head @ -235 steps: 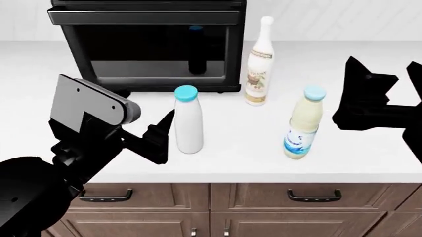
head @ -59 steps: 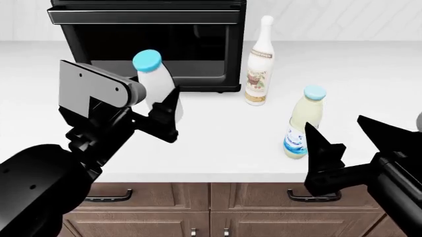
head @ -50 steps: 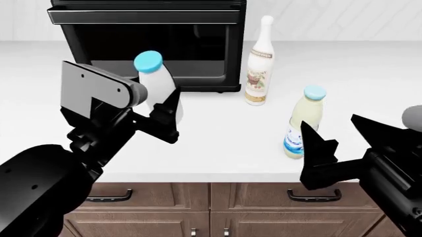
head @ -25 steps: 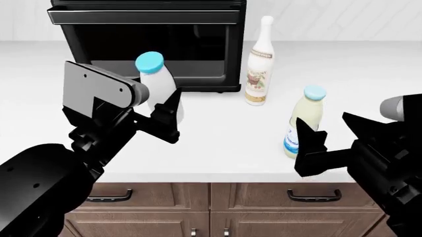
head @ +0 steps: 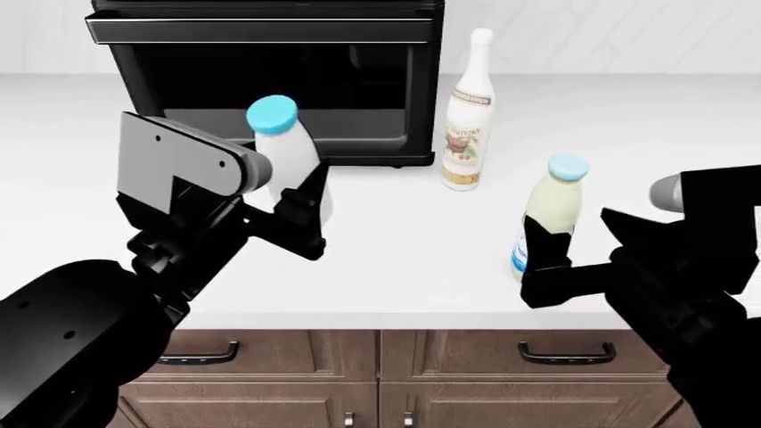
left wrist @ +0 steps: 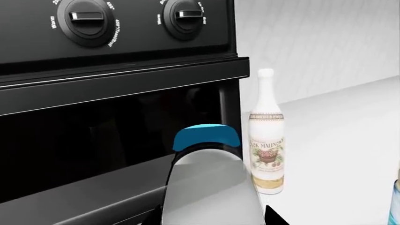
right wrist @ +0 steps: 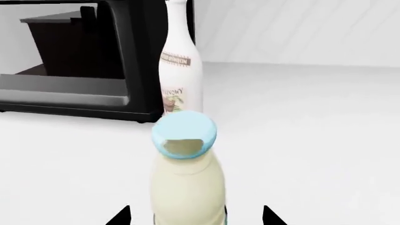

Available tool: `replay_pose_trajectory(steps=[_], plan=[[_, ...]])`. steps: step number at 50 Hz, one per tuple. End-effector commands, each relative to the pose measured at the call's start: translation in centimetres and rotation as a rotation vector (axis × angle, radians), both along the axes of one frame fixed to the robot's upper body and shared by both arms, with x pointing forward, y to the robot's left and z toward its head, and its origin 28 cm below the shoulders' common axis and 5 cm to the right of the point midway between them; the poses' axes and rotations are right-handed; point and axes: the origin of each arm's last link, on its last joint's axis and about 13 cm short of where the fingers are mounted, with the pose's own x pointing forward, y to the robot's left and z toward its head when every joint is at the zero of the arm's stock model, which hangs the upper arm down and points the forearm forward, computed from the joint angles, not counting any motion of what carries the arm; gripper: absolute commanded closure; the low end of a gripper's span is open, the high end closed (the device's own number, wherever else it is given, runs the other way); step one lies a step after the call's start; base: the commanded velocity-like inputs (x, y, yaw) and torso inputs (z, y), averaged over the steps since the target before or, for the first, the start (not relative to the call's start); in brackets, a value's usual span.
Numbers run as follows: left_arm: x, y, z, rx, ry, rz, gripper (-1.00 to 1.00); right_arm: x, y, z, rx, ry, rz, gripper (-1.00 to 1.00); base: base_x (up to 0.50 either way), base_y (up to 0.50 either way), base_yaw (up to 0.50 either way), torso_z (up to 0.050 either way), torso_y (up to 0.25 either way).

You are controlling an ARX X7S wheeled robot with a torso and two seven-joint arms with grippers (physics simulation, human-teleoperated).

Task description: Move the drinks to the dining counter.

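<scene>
The oven [head: 267,80] stands at the back of the counter [head: 393,259], and the tall bottle [head: 468,116] stands on the counter just to the right of the oven. The capped bottle [head: 285,156] is in front of the oven, off the counter. The labelled bottle [head: 541,227] stands further to the right of the oven, nearer the counter's front edge than the tall bottle.

The black oven [head: 267,76] closes off the back of the counter [head: 405,259] behind the left gripper [head: 303,209], and the tall cream bottle [head: 465,116] stands just beside its right corner. Bare counter lies open between the white bottle [head: 285,156] and the pale-yellow bottle [head: 544,223], and also behind the yellow one toward the wall.
</scene>
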Motion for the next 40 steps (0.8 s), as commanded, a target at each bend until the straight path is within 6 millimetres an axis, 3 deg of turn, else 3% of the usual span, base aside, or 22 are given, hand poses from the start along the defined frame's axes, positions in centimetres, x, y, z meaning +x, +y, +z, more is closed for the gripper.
replay_pose_trajectory(steps=[1, 22, 23, 40], plan=[[0.1, -0.1, 0.2, -0.009, -0.012, 0.004, 1.0, 1.1, -0.2, -1.0, 0.002, 0.034, -0.004, -1.0, 0.0, 0.0, 0.0, 0.0, 0.0], [0.1, 0.1, 0.1, -0.014, -0.01, 0.008, 1.0, 2.6, 0.7, -1.2, -0.03, 0.058, 0.066, -1.0, 0.0, 0.0, 0.0, 0.0, 0.0], [0.1, 0.1, 0.1, -0.012, -0.009, 0.008, 1.0, 2.6, 0.8, -1.3, -0.036, 0.06, 0.068, 1.0, 0.0, 0.0, 0.0, 0.0, 0.0], [-0.1, 0.1, -0.1, -0.016, -0.011, 0.011, 1.0, 1.2, 0.2, -1.0, -0.019, 0.034, 0.035, 1.0, 0.0, 0.0, 0.0, 0.0, 0.001]])
